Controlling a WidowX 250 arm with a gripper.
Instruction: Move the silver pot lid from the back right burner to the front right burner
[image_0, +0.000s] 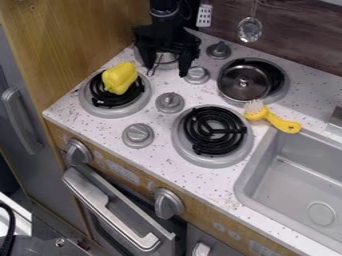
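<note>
At the upper left of the stove top, the black gripper (166, 69) hangs over the back left burner with its fingers spread apart and nothing between them. A yellow pepper-like object (119, 78) rests on the front left burner (97, 106), to the left of the gripper and apart from it. A metal pot (243, 83) sits on the back right burner. Close to the pot, a yellow brush (273, 119) with pale bristles lies between the burners and the sink.
The front right burner (184, 147) has a black coil. Grey knobs (138, 135) stand among the burners. The sink (300, 180) is at the right. A slotted utensil (204, 15) and a metal ladle (250, 29) hang along the back wall. A wooden panel (80, 40) borders the left.
</note>
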